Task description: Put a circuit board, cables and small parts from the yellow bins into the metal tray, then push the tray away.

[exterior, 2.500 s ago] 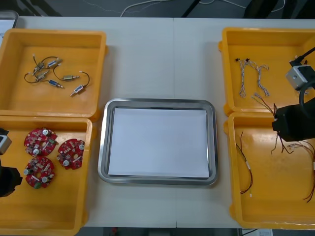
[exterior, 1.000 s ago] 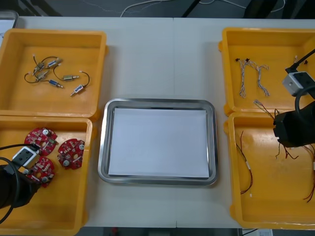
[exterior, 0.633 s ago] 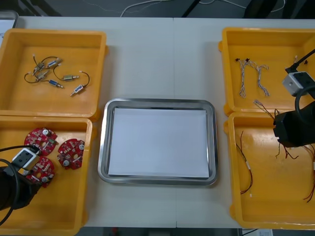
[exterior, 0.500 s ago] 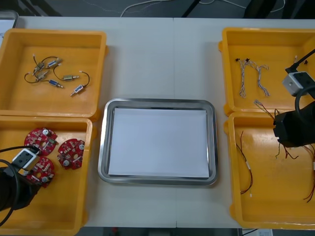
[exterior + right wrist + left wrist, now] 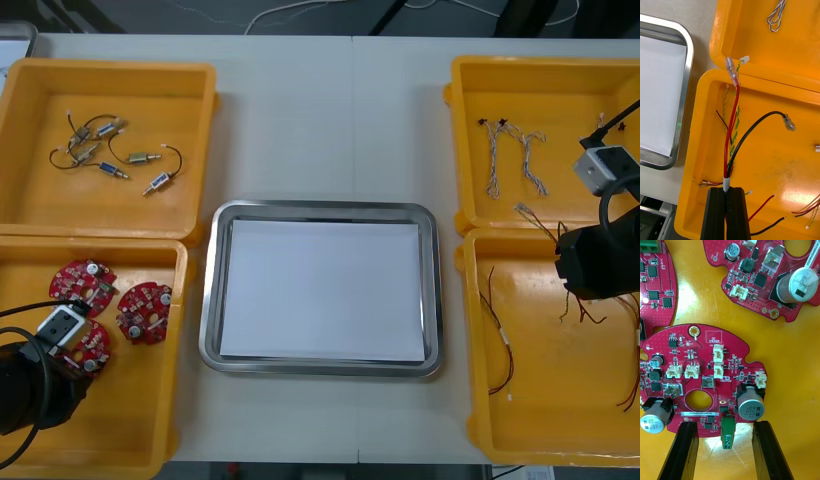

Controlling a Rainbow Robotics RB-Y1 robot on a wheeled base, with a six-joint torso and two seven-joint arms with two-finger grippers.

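From the front: left gripper [image 5: 62, 352] is low in the near-left yellow bin [image 5: 150, 420], right gripper [image 5: 588, 272] is over the near-right yellow bin [image 5: 480, 400], and the metal tray [image 5: 210, 300] sits between them.

Left wrist view: fingers spread, straddling a red circuit board [image 5: 711, 363] beside its green connector [image 5: 727, 433]. The board looks stiff, light and delicate, so grip the bare rim.

Right wrist view: fingers pinch a red and black cable [image 5: 731, 127] at its white band. It's limp and likely to dangle and snag.
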